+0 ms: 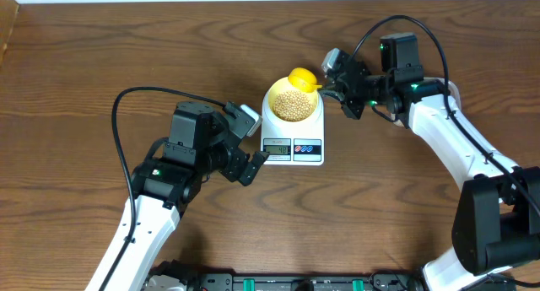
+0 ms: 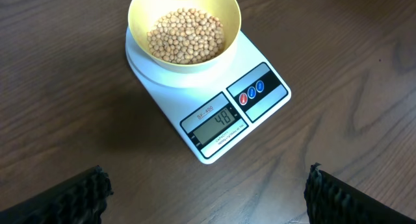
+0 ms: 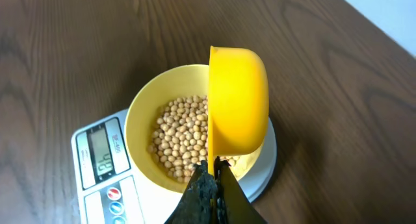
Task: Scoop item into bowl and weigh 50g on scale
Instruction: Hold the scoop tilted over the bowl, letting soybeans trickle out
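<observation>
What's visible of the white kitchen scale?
The white flat plastic kitchen scale lies level on the brown wooden table. It has a rounded weighing platform at the back. The front panel carries a grey digital display reading 48 and small red and blue buttons beside it. A pale yellow round bowl of tan round beans sits on the platform. Nothing else touches the scale.

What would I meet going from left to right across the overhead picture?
Left claw → scale, with the bowl of beans sitting on it → right claw, shut on the yellow scoop.
</observation>
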